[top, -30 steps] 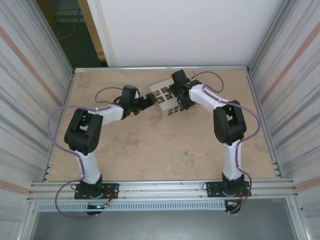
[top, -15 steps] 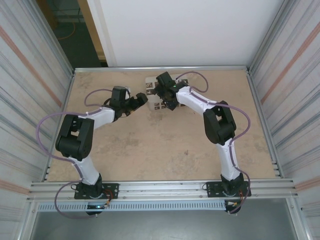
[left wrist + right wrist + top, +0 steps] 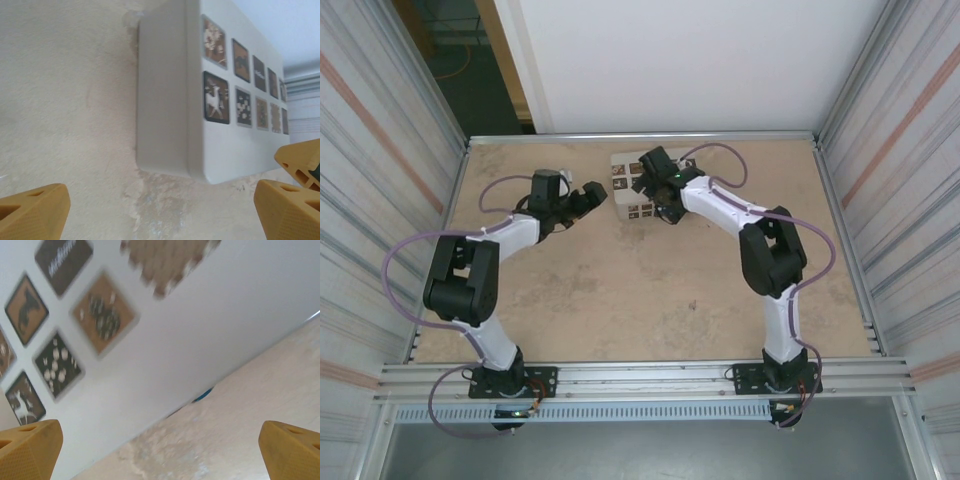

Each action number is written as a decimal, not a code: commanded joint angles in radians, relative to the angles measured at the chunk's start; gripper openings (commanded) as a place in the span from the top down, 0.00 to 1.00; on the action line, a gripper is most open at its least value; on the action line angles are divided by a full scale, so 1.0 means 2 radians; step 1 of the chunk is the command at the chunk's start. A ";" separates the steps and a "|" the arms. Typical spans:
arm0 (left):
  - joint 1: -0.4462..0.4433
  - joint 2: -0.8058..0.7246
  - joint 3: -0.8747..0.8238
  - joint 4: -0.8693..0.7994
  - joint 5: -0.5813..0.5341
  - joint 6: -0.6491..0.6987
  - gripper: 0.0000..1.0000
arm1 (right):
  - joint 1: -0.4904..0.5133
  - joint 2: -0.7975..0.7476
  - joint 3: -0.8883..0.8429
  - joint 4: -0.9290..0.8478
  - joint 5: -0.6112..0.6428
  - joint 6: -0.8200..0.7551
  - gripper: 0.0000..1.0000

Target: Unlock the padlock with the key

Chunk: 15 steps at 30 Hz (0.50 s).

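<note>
Flanking white box (image 3: 165, 100), left gripper (image 3: 160, 210) and right gripper (image 3: 160, 450) jaws apart, empty; padlock (image 3: 202, 395) peeks mid-frame under box edge, probably needs uncovering

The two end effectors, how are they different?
Place: the left end effector sits low beside the white box, facing its plain side, while the right end effector is over the box's tiled face.
Closeness: the right end effector is much nearer the box than the left end effector, so its tiles look big and blurry.
Both are wide open and hold nothing.
</note>
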 commanded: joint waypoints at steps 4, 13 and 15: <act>-0.002 0.034 0.056 0.002 0.040 0.020 0.06 | -0.061 -0.031 -0.018 -0.016 0.025 -0.032 0.01; -0.019 0.108 0.138 -0.017 0.073 0.028 0.07 | -0.104 0.000 -0.008 0.019 0.001 -0.079 0.01; -0.022 0.122 0.153 -0.020 0.077 0.028 0.07 | -0.107 0.007 -0.011 0.043 -0.015 -0.095 0.01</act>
